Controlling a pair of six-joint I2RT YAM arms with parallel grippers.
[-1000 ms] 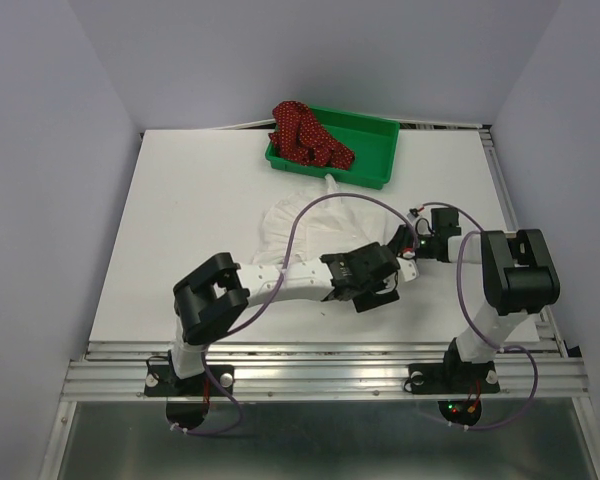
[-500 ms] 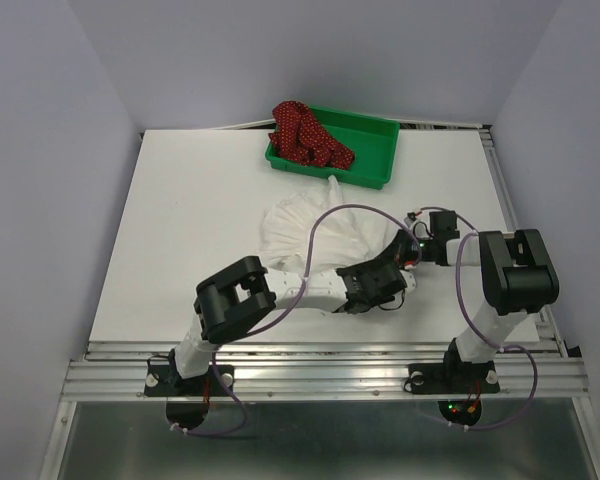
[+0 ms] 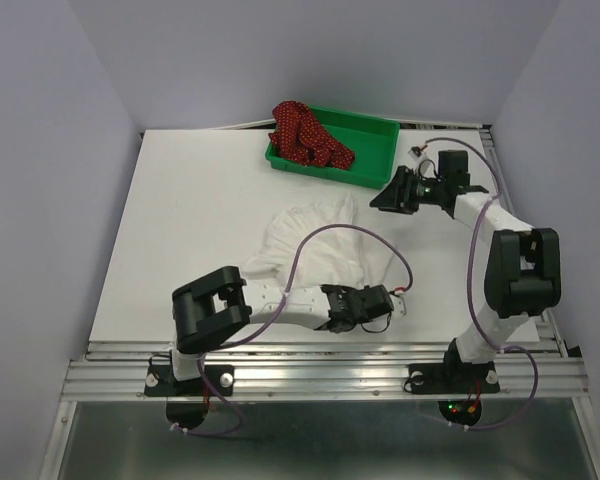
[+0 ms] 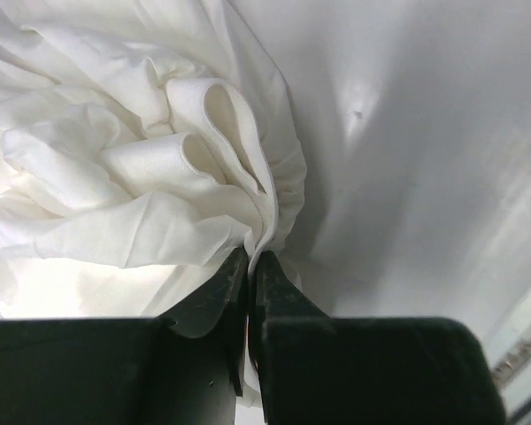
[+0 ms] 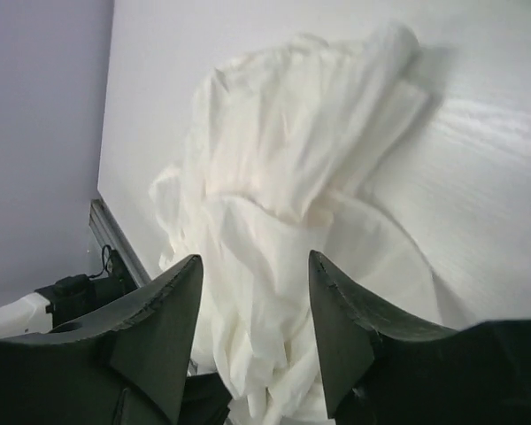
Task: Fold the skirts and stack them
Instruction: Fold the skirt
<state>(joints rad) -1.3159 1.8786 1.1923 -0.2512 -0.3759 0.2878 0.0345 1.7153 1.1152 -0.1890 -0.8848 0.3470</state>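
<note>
Pale lavender walls enclose a white table (image 3: 190,200) on three sides, with an aluminium rail along its near edge.

1. White skirt (image 3: 310,240): lies crumpled at the table's centre, unfolded, and spreads from below the tray toward the near right. Its cloth is gathered into loose ruffled folds.
2. Green plastic tray (image 3: 372,142): sits at the far edge, right of centre, apart from the white skirt.
3. Dark red dotted skirt (image 3: 305,135): lies bunched in the left part of the tray, not folded.
4. Right gripper (image 5: 254,261): is held above the table just beside the tray's near right corner and points toward the white skirt. The fingers stand wide apart with nothing between them.
5. Left gripper (image 4: 250,258): is low at the near right edge of the white skirt, close to the table's front. The fingers are pressed together on a thin fold of the white skirt's hem, and the pleats fan out from the pinch.
</note>
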